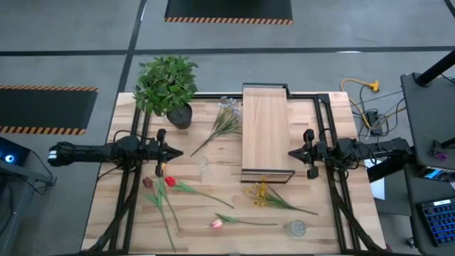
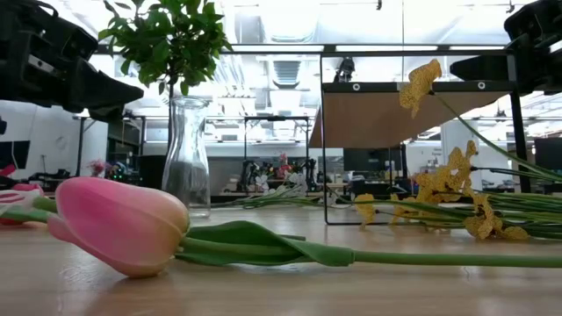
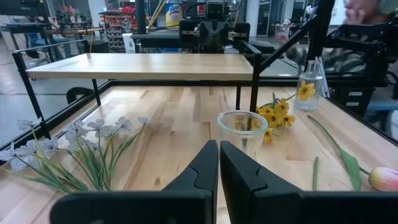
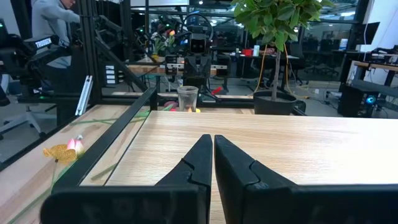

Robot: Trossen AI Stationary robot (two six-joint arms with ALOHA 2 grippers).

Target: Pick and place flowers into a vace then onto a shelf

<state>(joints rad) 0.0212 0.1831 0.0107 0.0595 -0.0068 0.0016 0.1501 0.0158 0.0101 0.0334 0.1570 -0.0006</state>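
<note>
High view: your pink tulip (image 1: 217,224) lies flat, stem along table's front edge, bloom toward left arm. Left gripper (image 1: 175,152) and right gripper (image 1: 291,153) pinched together, empty.

Flowers (image 1: 213,199) lie loose on the table — shelf (image 1: 266,131) bare.

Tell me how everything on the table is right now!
Left gripper: shut, empty.
Right gripper: shut, empty.
Glass vase: upright, empty.
Pink tulip: lying flat.
Red tulips: lying flat.
Yellow flowers: lying flat.
Pale sprigs: lying flat.
Shelf: bare.
Potted plant: upright.
</note>
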